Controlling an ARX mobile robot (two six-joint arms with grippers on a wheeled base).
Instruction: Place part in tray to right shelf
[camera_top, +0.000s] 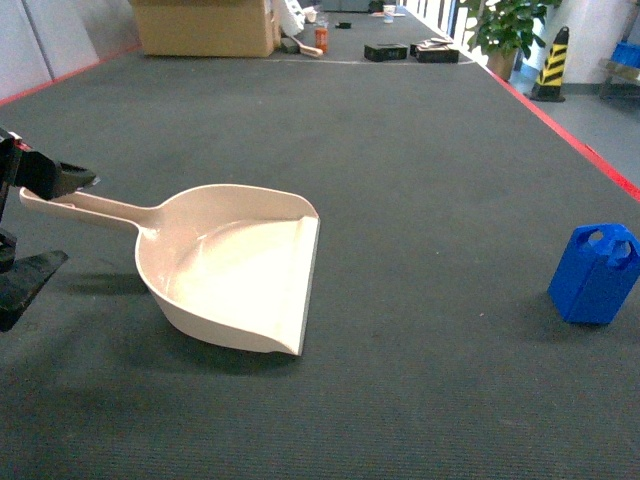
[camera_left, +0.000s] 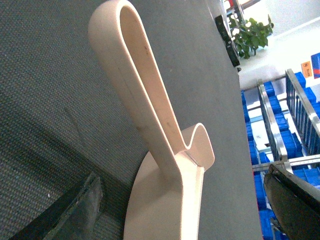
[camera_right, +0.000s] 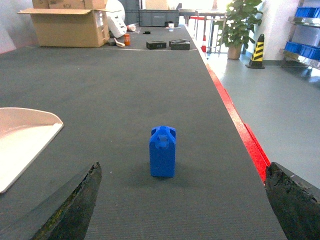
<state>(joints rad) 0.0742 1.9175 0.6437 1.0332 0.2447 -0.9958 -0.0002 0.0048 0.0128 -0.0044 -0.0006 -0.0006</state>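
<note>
The cream tray (camera_top: 240, 270) lies on the dark mat, handle pointing left and cream lip facing right. My left gripper (camera_top: 75, 220) is at the handle's end, open, with one black finger above the handle and one below it. In the left wrist view the tray's handle (camera_left: 150, 105) runs between the spread fingers of the left gripper (camera_left: 182, 175) without visible contact. The blue part (camera_top: 595, 275) stands upright far right, apart from the tray. My right gripper (camera_right: 183, 172) is open and empty, and the part (camera_right: 162, 151) stands a little ahead between its fingers. A steel shelf rack (camera_left: 274, 131) holding blue crates shows beyond the table.
A red strip (camera_top: 590, 150) marks the table's right edge, with floor beyond. At the far end sit a cardboard box (camera_top: 205, 25), black boxes (camera_top: 385, 51), a potted plant (camera_top: 505, 25) and a striped bollard (camera_top: 551, 62).
</note>
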